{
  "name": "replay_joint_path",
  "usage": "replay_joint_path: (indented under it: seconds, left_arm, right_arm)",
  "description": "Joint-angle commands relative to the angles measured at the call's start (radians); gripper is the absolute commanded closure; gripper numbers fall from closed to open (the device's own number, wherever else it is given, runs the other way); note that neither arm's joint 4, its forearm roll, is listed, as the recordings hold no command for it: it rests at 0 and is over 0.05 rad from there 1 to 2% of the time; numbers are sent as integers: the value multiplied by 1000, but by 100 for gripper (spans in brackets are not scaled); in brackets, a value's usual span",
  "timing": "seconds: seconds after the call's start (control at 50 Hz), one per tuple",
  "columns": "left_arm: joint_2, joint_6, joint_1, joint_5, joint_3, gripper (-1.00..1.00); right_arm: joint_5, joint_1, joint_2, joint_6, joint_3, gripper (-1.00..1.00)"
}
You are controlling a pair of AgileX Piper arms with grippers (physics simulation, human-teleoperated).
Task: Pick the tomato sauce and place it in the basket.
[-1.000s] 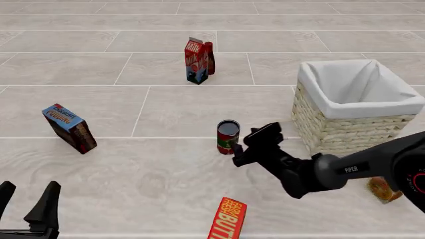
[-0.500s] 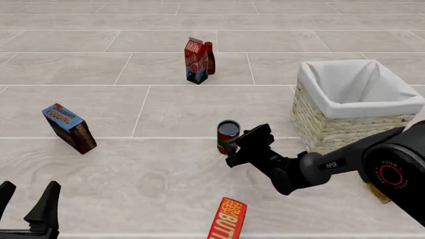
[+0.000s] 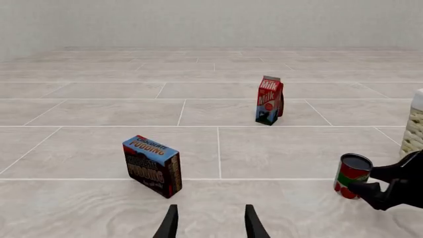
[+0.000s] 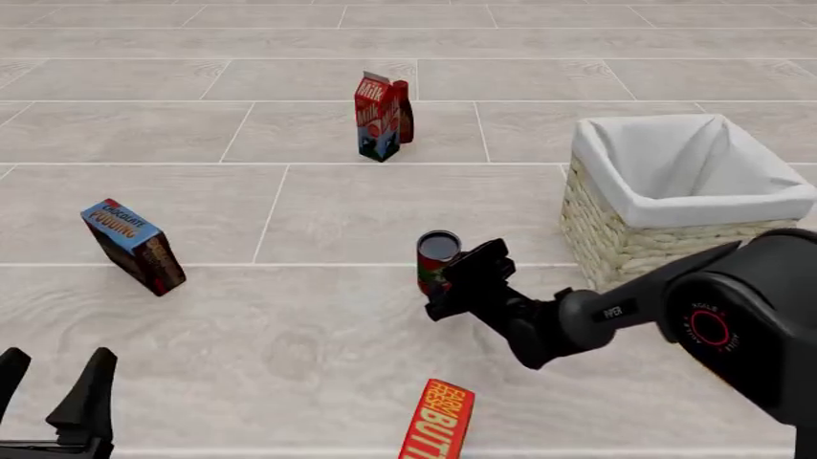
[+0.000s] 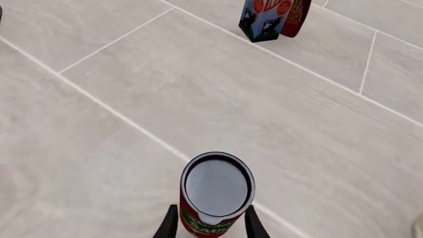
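Observation:
The tomato sauce (image 4: 437, 260) is a small red-labelled can with a dark top, standing upright on the tiled floor left of the basket (image 4: 664, 253). It also shows in the right wrist view (image 5: 217, 191) and the left wrist view (image 3: 351, 175). My right gripper (image 4: 450, 280) is open with one finger on each side of the can, low on its body; in the right wrist view (image 5: 210, 225) the fingertips flank it closely. My left gripper (image 4: 52, 382) is open and empty at the near left, far from the can.
A red-and-blue milk carton (image 4: 373, 117) with a dark red bottle (image 4: 404, 110) behind it stands at the back. A chocolate pudding box (image 4: 132, 246) stands at the left. A red butter box (image 4: 438, 421) lies near the front edge.
My right gripper has moved left toward the can, and its fingers now straddle it. The can, the basket and the left arm have not moved.

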Motion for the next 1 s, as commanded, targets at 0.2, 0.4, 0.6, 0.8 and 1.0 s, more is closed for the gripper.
replay_joint_path:
  seconds: [0.2, 0.4, 0.6, 0.8, 1.0]
  left_arm:
    - [0, 0, 0, 0, 0, -100]
    - [0, 0, 0, 0, 0, -100]
    - [0, 0, 0, 0, 0, -100]
    - [0, 0, 0, 0, 0, -100]
    - [0, 0, 0, 0, 0, -100]
  right_arm:
    - [18, 1, 46, -4, -61, -100]
    - [19, 1, -44, -7, -13, 100]
    - [76, 11, -205, -24, 54, 100]
    - [146, -1, -335, -55, 98, 100]
    - [220, -11, -452, -71, 120, 100]
